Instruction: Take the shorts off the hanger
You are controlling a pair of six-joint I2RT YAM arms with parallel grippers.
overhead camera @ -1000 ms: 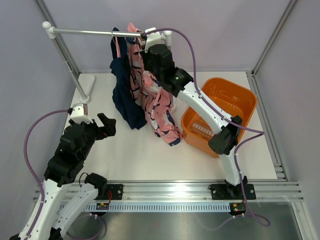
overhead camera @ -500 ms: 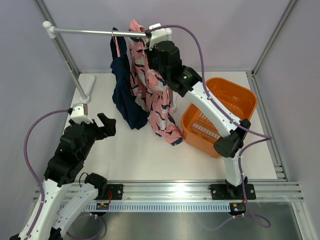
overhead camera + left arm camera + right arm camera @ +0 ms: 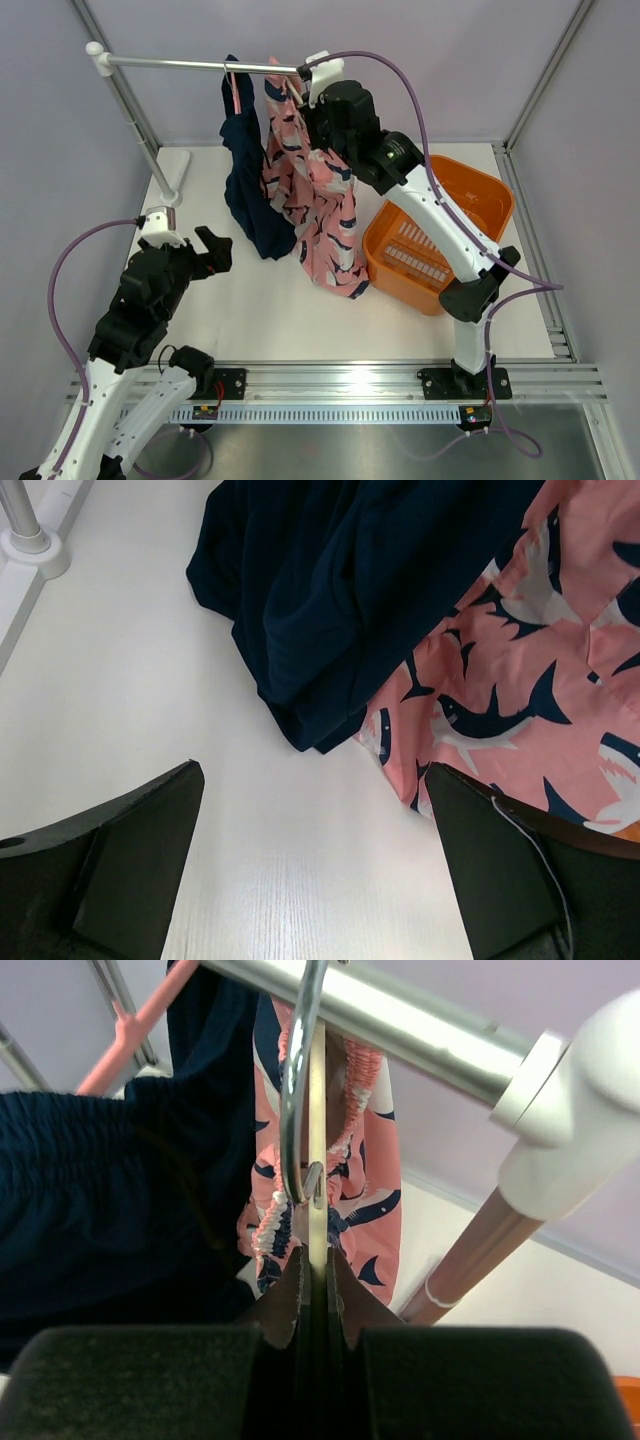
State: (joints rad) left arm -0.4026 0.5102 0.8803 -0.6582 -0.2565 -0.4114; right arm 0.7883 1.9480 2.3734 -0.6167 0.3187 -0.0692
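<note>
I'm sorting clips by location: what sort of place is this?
Probably a robotics lab cell: aluminium mounting rail, plain panel walls, and a clothes bar hung with shorts beside an orange basket.

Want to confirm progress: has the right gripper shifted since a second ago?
Yes. The right gripper has shifted right along the rail, toward the orange basket.

The top view is bright and evenly lit from overhead: the white surface [image 3: 250, 300] carries only faint, soft shadows, and a glare patch sits on the metal rail [image 3: 350, 377] at lower centre. In the left wrist view the surface nears washout, while the left gripper [image 3: 312, 772] at the lower corners is dark. In the right wrist view the rod [image 3: 400, 1018] and hanger hook [image 3: 297, 1080] glint; the right gripper [image 3: 312, 1265], at the bottom, is black and blurred.
</note>
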